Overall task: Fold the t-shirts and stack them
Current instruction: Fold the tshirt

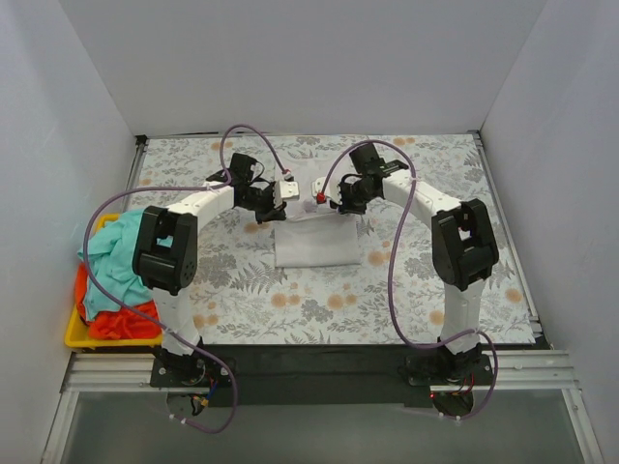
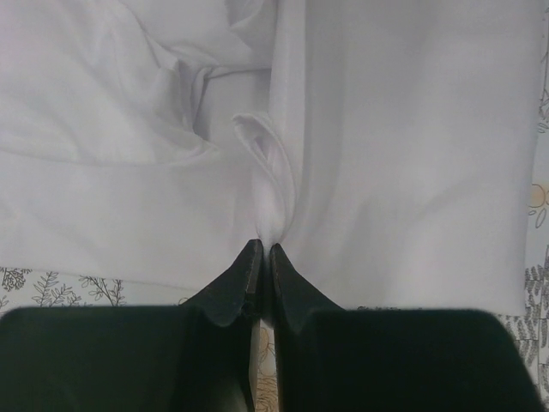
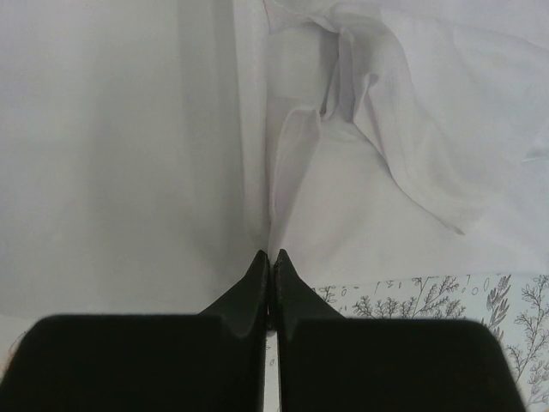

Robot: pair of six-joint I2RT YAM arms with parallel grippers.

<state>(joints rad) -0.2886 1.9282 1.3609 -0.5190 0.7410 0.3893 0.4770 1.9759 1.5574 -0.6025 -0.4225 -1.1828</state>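
A white t-shirt lies partly folded in the middle of the table. My left gripper is shut on a pinched fold of its far left edge; in the left wrist view the white t-shirt bunches into my left gripper. My right gripper is shut on the far right edge; in the right wrist view the white t-shirt runs into my right gripper. A teal t-shirt and an orange-red t-shirt lie heaped in the tray at left.
The yellow tray sits at the table's left near edge. The grey-and-orange floral cover spreads over the table. White walls stand on three sides. Purple cables loop above both arms.
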